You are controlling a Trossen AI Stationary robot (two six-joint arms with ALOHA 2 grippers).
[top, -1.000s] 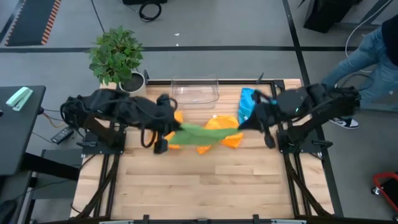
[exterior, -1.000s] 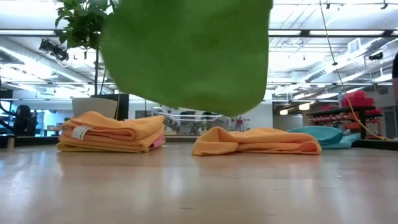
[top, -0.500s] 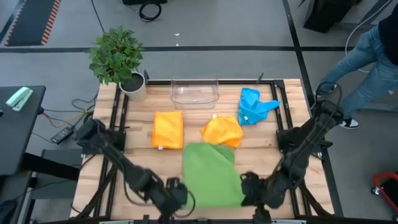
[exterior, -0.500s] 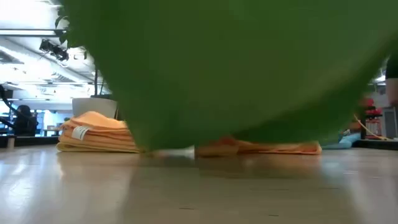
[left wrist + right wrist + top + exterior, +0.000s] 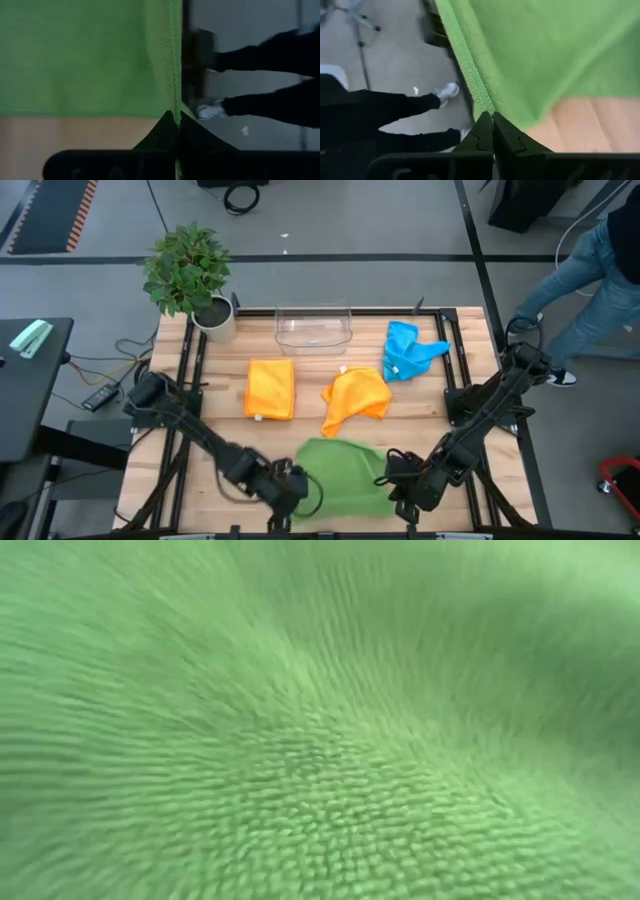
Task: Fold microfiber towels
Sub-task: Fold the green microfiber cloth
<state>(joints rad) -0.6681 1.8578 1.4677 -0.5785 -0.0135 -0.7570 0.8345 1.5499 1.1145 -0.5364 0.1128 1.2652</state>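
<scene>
Green towel held at two corners, at the table's near edge

The left gripper (image 5: 293, 483) and right gripper (image 5: 396, 480) each pinch a hemmed corner of the green towel (image 5: 345, 476), fingers clamped on the fabric. It lies spread on the wooden table (image 5: 230, 442), just in front of the crumpled orange towel (image 5: 355, 397); the folded orange towel (image 5: 270, 388) sits beside that.

A: Where are the two dark arms?

B: Both reach low toward the near edge of the wooden surface (image 5: 240, 445). The left tool (image 5: 290, 490) and the right tool (image 5: 398, 488) sit well apart.

A: And their fingers?

B: Each pair is pinched tight on a hem of the soft green microfiber towel (image 5: 340, 475).
</scene>
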